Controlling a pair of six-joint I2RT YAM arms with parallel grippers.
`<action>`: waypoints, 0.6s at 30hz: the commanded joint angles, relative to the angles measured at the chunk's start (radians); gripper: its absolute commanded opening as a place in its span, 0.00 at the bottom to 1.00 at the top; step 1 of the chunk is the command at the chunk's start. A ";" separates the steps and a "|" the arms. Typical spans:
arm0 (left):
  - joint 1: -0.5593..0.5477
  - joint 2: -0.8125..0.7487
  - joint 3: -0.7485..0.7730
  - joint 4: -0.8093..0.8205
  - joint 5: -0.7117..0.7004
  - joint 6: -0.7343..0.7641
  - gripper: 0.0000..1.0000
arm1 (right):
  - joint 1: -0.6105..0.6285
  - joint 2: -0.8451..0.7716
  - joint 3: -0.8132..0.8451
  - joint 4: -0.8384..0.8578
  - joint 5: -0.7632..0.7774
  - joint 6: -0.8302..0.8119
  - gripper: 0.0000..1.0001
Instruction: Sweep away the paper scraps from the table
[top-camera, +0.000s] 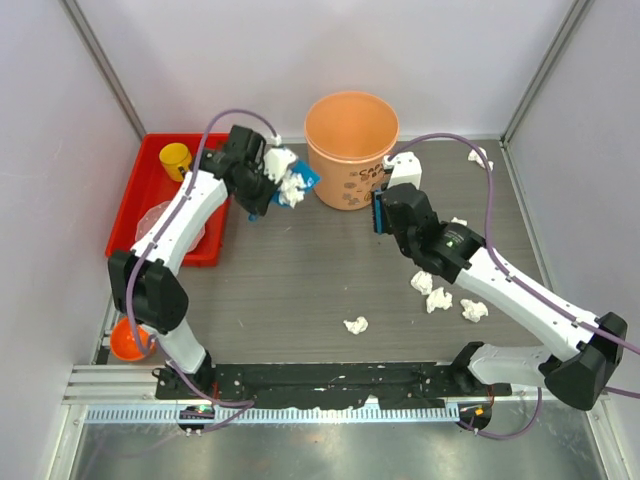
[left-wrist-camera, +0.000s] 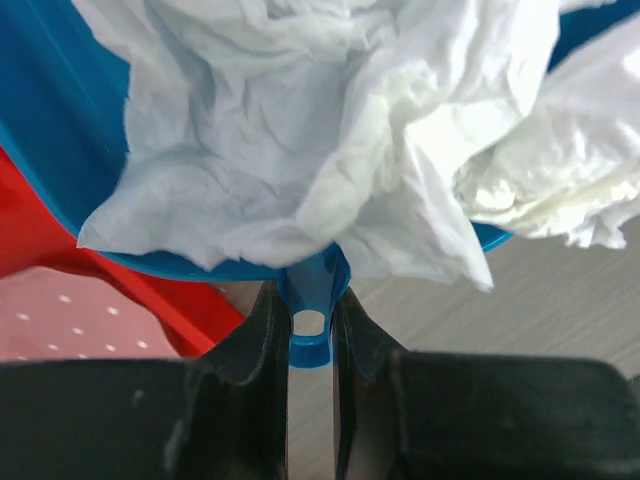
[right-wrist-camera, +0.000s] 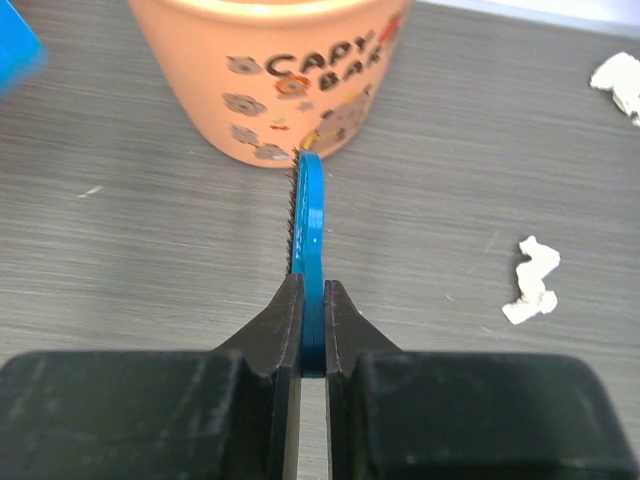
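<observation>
My left gripper (top-camera: 268, 188) is shut on the handle of a blue dustpan (top-camera: 298, 180), held above the table left of the orange bucket (top-camera: 351, 150). The dustpan (left-wrist-camera: 60, 150) is heaped with crumpled white paper scraps (left-wrist-camera: 300, 110); its handle (left-wrist-camera: 312, 310) sits between my fingers. My right gripper (top-camera: 380, 212) is shut on a blue brush (right-wrist-camera: 309, 215), bristles facing left, in front of the bucket (right-wrist-camera: 270, 80). Several scraps lie on the dark table (top-camera: 300, 280): one at centre (top-camera: 355, 325), a cluster at right (top-camera: 445, 295), one far right (top-camera: 480, 156). Two scraps show in the right wrist view (right-wrist-camera: 530, 280).
A red tray (top-camera: 150, 190) with a yellow cup (top-camera: 176, 160) stands at the back left. An orange bowl (top-camera: 128, 342) sits at the near left edge. Pale walls and metal posts surround the table.
</observation>
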 joint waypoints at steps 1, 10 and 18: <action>0.001 0.067 0.251 -0.094 -0.016 -0.061 0.00 | -0.063 -0.051 -0.047 -0.004 -0.036 0.024 0.01; 0.001 0.265 0.728 -0.156 -0.056 -0.127 0.00 | -0.135 -0.060 -0.104 -0.010 -0.073 0.024 0.01; -0.065 0.429 0.965 -0.061 -0.179 -0.143 0.00 | -0.178 -0.069 -0.122 -0.038 -0.070 0.016 0.01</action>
